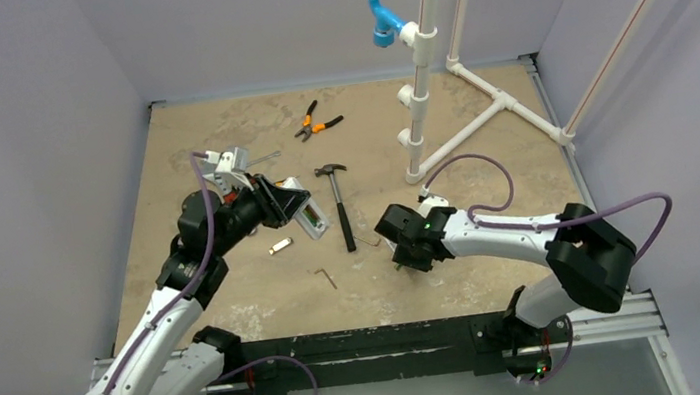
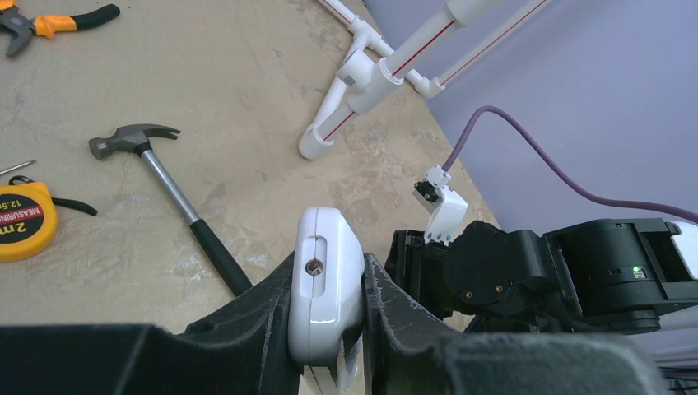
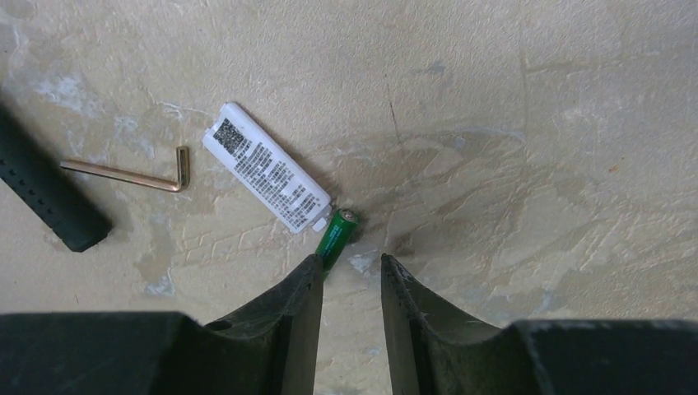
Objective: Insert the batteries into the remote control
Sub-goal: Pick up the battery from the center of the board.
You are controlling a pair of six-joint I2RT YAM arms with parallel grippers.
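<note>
Station inventory as I read it from my console, places taken from the hammer (image 1: 340, 211).

1. Left gripper (image 1: 289, 205): fingers clamped on the remote control (image 2: 327, 284), one on each long face. I see the handset raised off the table (image 1: 480, 141), just beside the hammer's shaft on the left arm's side. Its end face, with a slot and a small screw, points at the wrist camera.
2. Right gripper (image 3: 350, 267): fingers parted by a narrow gap with nothing between them. It sits low over the table, near the hammer's grip end.
3. Battery (image 3: 336, 233): I can find one green cell. It lies flat on the table near the hammer's grip end. Its near end is at the tip of one right finger (image 3: 311, 276), outside the gap. Its far end lies just beside a corner of item 4.
4. White labelled panel (image 3: 267, 177): flat on the table, printed side up.
5. Hex key (image 3: 132, 174): between the hammer's black grip and the panel.
6. Silver clip (image 1: 279, 246): beside the hammer's grip, on the left arm's side.
7. Pliers (image 1: 316, 121): beyond the hammer's head.
8. Tape measure (image 2: 25, 218): yellow, near the hammer's head.
</note>
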